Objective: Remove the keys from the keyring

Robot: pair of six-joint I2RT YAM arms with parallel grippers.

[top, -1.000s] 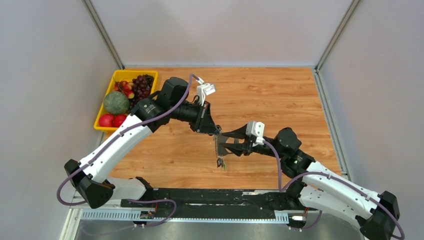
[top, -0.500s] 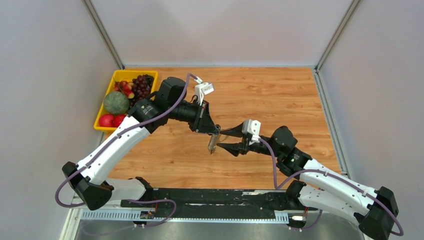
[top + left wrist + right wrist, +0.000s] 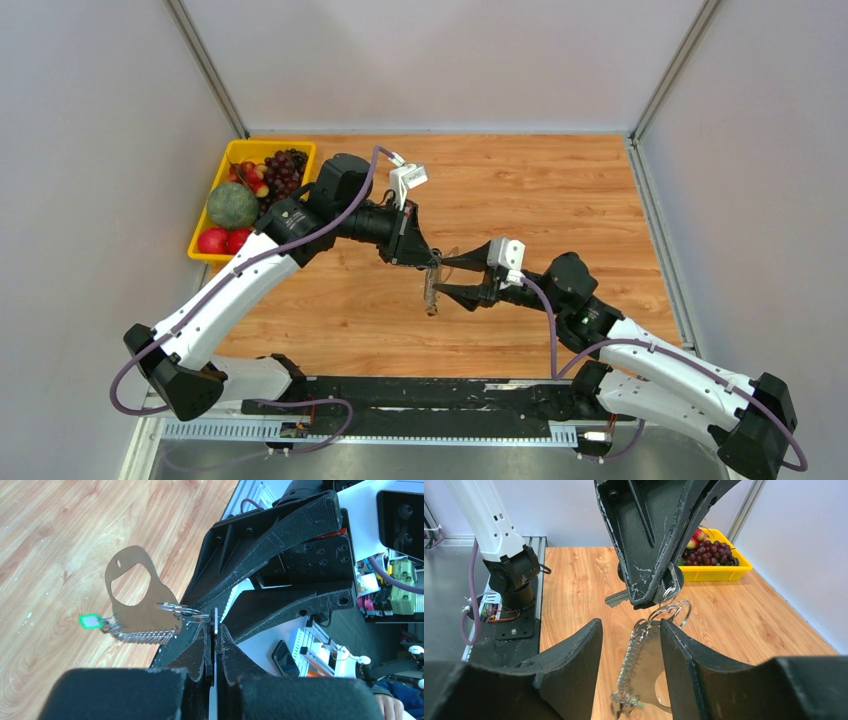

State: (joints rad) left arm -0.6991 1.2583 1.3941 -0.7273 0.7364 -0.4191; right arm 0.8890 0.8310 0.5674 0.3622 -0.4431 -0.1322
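Note:
My left gripper [image 3: 432, 262] is shut on a flat grey key [image 3: 616, 598], which shows edge-on between its fingers in the left wrist view [image 3: 216, 625]. Silver wire rings of the keyring [image 3: 672, 611] hang at its tips, also visible in the left wrist view [image 3: 182, 611]. From them dangle a brown tag with an oval hole [image 3: 142, 617], a silver chain [image 3: 631, 655] and a tiny green-headed piece [image 3: 90, 621]. My right gripper [image 3: 630, 630] is open, its fingers on either side of the hanging chain and tag, above the wooden table. I cannot tell whether they touch.
A yellow tray [image 3: 245, 147] of grapes, apples and a green melon stands at the table's back left, and shows in the right wrist view [image 3: 719, 573]. Grey walls enclose the table. The arm bases and a black rail lie along the near edge.
The right gripper has barely moved beside the left gripper. The hanging bunch is still between the right fingers.

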